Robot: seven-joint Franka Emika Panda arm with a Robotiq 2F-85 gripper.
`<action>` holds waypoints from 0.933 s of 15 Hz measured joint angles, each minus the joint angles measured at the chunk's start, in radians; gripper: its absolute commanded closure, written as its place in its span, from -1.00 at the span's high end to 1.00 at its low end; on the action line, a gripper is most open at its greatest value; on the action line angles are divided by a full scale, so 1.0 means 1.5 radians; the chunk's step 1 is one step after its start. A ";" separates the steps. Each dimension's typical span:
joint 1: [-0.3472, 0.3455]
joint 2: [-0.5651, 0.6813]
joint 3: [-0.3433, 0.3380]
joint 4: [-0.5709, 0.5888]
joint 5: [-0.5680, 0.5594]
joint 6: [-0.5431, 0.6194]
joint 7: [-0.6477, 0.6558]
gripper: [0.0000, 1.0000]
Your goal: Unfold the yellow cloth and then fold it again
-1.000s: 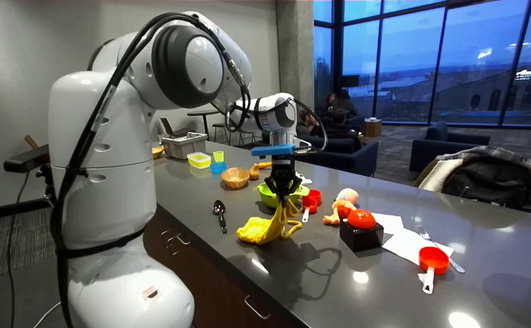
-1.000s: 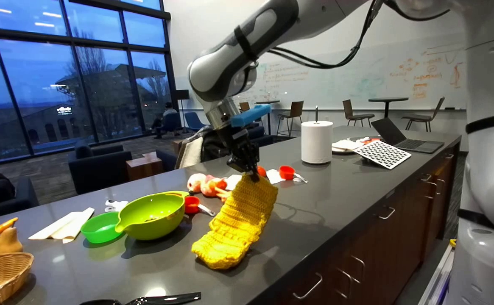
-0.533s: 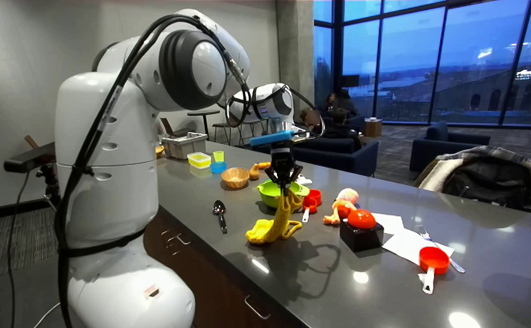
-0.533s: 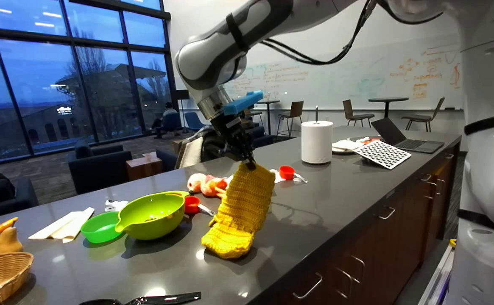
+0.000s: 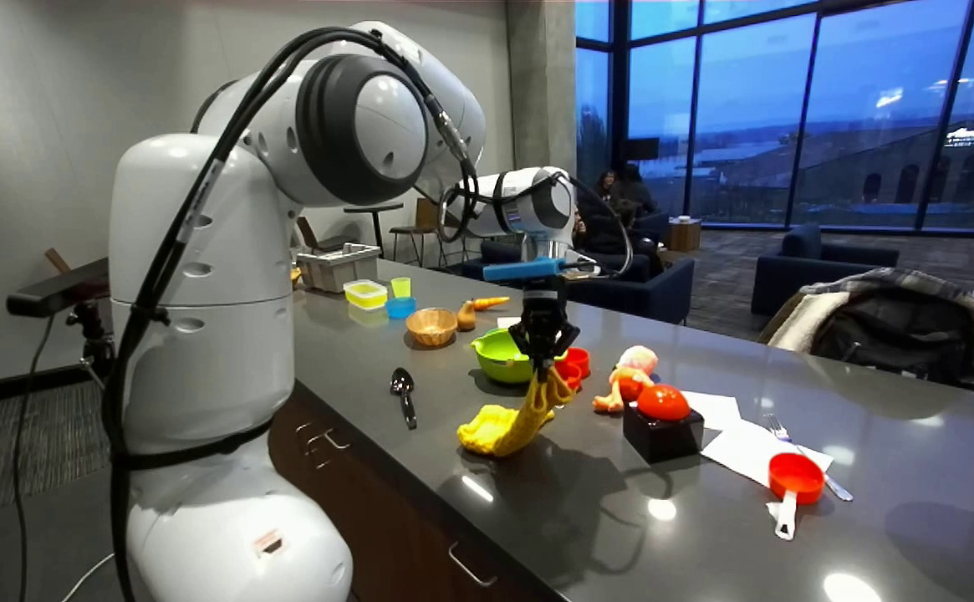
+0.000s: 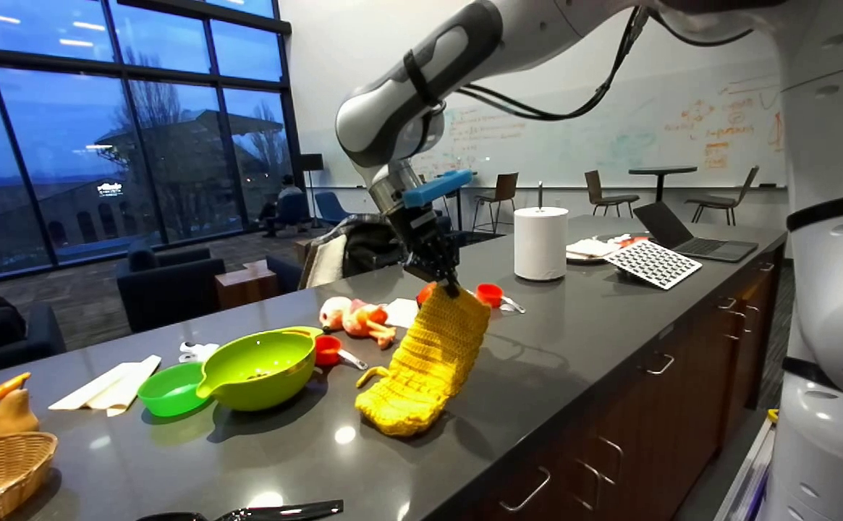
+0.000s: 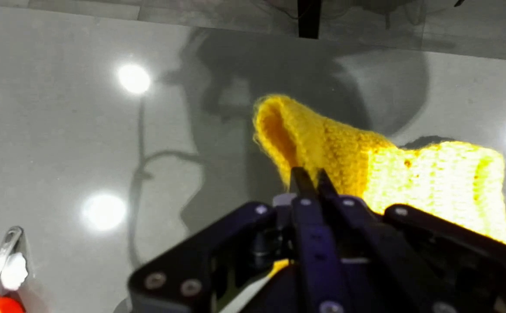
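- Probably the worktop [image 6: 580, 340], below the end effector [image 6: 452, 289], sets the main trap: the lower end of the yellow cloth [image 6: 432, 362] rests there, and if it slides along with a pull, nothing would unfold.
- The yellow cloth slants down from the end effector, which is clamped on its upper edge; a shallow bite could let the knit slip out. In the wrist view that edge curls beside the grip, and how many layers are caught is unclear, so lifting might raise the bundle as one.
- The lime-green bowl [image 6: 258, 369], lower and off to one side of the end effector, could be knocked by a wide swing.
- The red measuring cup [image 6: 327, 349], just beside the lime-green bowl and also lower than the end effector, could be dragged by trailing fabric.
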 measured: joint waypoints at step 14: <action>-0.064 0.004 -0.050 -0.132 0.071 0.131 -0.005 -0.98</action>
